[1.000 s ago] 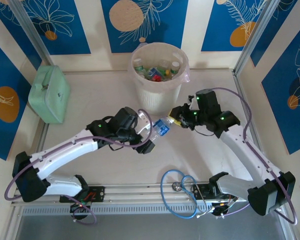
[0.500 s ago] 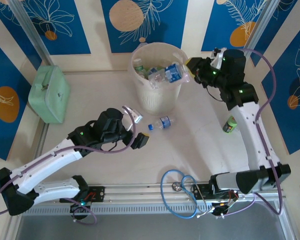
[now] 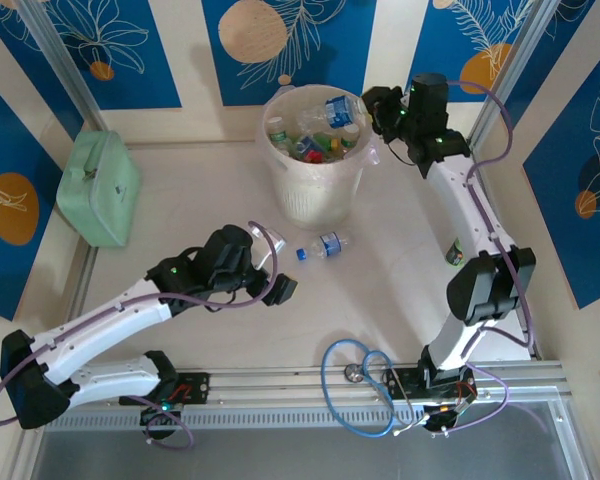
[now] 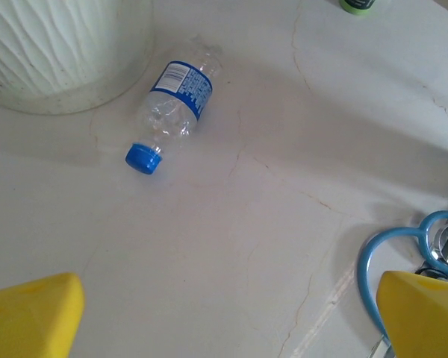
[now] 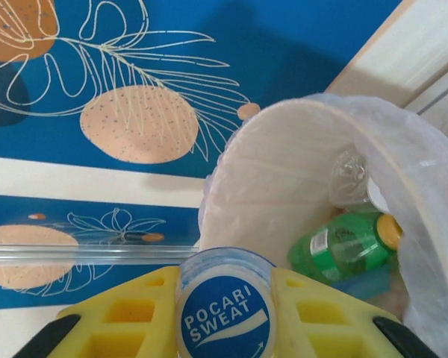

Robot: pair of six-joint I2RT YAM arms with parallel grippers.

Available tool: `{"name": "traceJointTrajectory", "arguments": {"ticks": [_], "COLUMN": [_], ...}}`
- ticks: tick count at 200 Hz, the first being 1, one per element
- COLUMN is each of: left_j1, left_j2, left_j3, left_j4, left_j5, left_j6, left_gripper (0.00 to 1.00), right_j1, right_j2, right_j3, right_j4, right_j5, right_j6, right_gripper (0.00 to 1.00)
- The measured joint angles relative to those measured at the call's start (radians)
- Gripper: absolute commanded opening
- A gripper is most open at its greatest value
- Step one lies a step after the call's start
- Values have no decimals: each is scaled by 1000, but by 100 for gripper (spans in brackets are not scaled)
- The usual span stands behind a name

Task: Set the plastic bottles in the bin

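Within 1 second the right gripper (image 3: 368, 106) has climbed from above the bench just in front of the bin (image 3: 285, 190) to the bin's far-right rim. It is clamped on a clear Pocari Sweat bottle (image 3: 340, 108), which now hangs over the opening. In the right wrist view the bottle's cap (image 5: 225, 313) sits snug between the 2 yellow fingers (image 5: 131, 313), with the lined bin below and a green bottle (image 5: 343, 242) already inside among others. My reading is that this bottle only needs releasing to count.

The left gripper (image 3: 275, 263) has barely moved. It stands wide open and empty, its fingertips (image 4: 30, 313) far apart at the bottom of the left wrist view.

At least 2 bottles are still out. A blue-capped bottle (image 3: 322, 246) lies on its side just in front of the bin (image 4: 52, 52), cap toward the left gripper (image 4: 224, 321). A second green bottle (image 3: 460, 250) stands near the right edge, partly behind the right arm.

The bench (image 3: 200, 190) is pale and smooth, with hairline cracks showing up close. The bin stands at the middle of its far edge, and a mint-green case (image 3: 100, 188) sits near the far-left corner. A blue cable (image 3: 360, 385) loops at the near edge. The walls carry blue panels with white leaf outlines and orange discs, split by cream stripes and metal posts.
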Motion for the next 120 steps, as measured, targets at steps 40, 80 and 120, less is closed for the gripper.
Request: {"name": "traceJointTrajectory", "arguments": {"ticks": [40, 80, 120], "left_j1": [1, 2, 6], "left_j2": [53, 177, 298], "left_j3": [-1, 15, 41], "left_j4": [36, 90, 191], "left_j5": [-3, -21, -50], "left_j6": [19, 91, 174], "left_gripper": [100, 100, 99], "right_j1": [24, 25, 21], "right_j2": [73, 61, -106], "right_j3": [85, 68, -77], "right_j4": [-9, -9, -26], "right_j5": [25, 28, 28], "right_j6": [-2, -17, -71], "right_gripper": [65, 65, 65]}}
